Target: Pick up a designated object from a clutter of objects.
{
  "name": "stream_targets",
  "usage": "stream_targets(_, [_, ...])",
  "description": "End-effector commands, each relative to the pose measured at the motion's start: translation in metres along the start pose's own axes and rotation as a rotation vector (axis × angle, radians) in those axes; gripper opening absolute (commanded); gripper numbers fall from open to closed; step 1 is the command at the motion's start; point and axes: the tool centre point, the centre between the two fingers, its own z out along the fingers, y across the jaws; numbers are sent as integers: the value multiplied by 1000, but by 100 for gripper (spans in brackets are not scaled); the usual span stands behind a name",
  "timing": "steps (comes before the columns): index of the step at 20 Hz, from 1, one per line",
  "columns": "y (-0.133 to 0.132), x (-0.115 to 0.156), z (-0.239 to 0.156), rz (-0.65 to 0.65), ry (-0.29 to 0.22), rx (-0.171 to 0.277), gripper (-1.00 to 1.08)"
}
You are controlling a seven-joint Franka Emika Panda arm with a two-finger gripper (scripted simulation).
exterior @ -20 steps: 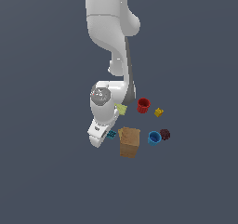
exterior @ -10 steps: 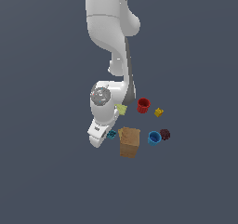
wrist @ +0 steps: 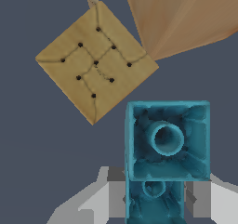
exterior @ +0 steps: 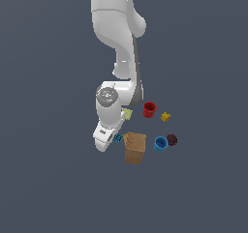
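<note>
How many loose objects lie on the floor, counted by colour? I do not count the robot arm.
Red: 1, the cup
Blue: 1, the cup
Yellow: 1, the small block
Maroon: 1, the lump
Tan: 1, the box
Yellow-green: 1, the flat pad
Teal: 1, the small piece
Total: 7

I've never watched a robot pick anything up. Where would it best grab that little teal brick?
Probably across the narrow width, on the two long flat sides of the teal brick, coming straight down from above. The claw already straddles its near end, and the tan box and yellow-green pad leave the sides free.
</note>
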Motion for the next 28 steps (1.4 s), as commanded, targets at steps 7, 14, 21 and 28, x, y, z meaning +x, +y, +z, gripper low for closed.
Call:
stream_targets(7, [-18, 23, -50, -1, 0, -2, -100])
stream_targets(14, [-43, 55, -119, -2, -1, -2, -100])
stream_targets(21, [-70, 92, -196, -3, -1, -2, -100])
stream_targets(28, [-95, 127, -269, -3, 0, -1, -100])
